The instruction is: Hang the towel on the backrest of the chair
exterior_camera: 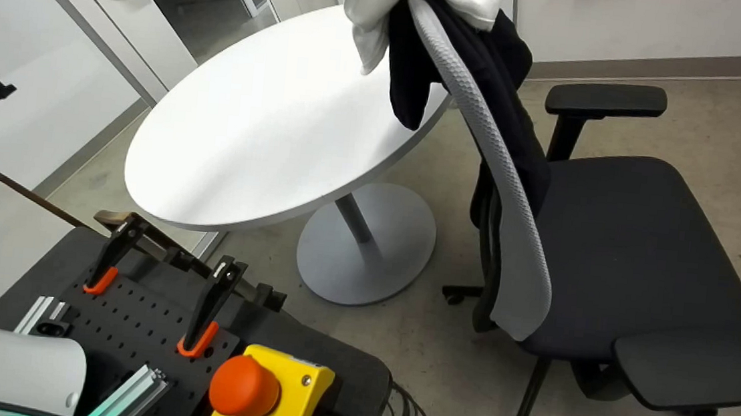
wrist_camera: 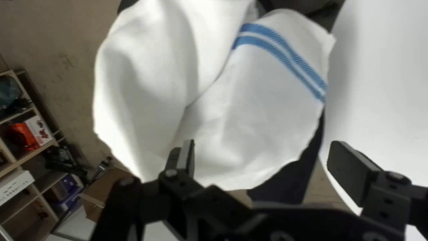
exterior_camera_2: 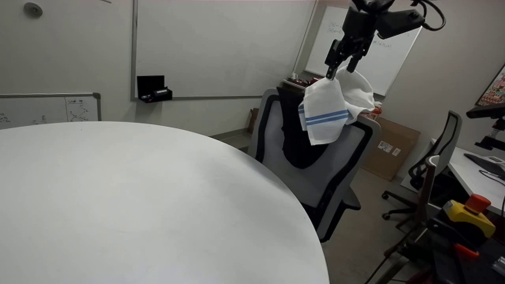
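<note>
The white towel with blue stripes [exterior_camera_2: 325,98] lies draped over the top of the chair's backrest [exterior_camera_2: 276,148], bunched on one side. It also shows in an exterior view [exterior_camera: 369,7], cut off by the top edge, and fills much of the wrist view [wrist_camera: 254,110]. A black garment [exterior_camera_2: 298,134] hangs on the same backrest, partly under the towel. My gripper [exterior_camera_2: 341,73] is at the towel's top edge, fingers pointing down. In the wrist view its fingers [wrist_camera: 263,147] are wide apart with no cloth pinched between them. Whether a finger touches the towel is unclear.
A round white table [exterior_camera: 270,125] stands close behind the backrest. The chair has black armrests [exterior_camera: 608,100]. A yellow box with a red button [exterior_camera: 280,394] and orange-tipped clamps [exterior_camera: 201,337] sit on the robot's bench. A cardboard box [exterior_camera_2: 388,150] stands beyond the chair.
</note>
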Motion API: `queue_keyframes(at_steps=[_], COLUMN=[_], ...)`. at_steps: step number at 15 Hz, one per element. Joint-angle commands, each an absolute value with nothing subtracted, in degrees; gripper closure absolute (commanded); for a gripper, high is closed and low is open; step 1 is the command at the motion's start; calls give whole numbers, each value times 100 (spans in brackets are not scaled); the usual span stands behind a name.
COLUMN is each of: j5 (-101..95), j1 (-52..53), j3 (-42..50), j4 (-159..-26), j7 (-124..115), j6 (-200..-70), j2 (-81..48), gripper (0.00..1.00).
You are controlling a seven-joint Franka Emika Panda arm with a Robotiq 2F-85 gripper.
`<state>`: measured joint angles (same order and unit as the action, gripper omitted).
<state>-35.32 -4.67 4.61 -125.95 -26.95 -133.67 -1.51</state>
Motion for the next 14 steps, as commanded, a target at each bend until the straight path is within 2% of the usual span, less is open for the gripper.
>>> queue_keyframes(at_steps=[1, 2, 3, 7, 12, 14], j5=[-3010, -3057, -3035, -3224, -4004, -4346], j1=[-162, -107, -73, -112, -292, -399], j3=[173, 104, 42, -60, -30, 1], j4=[-13094, -13175, -13243, -13430, -13645, -13690], j7=[-2599, -2811, -2830, -3217, -3645, -3953], j6=[-13222, -13179, -13145, -12920, -13171, -13227], j2=[334, 394, 441, 614, 830, 889], gripper=[0, 12, 28, 58, 96, 100])
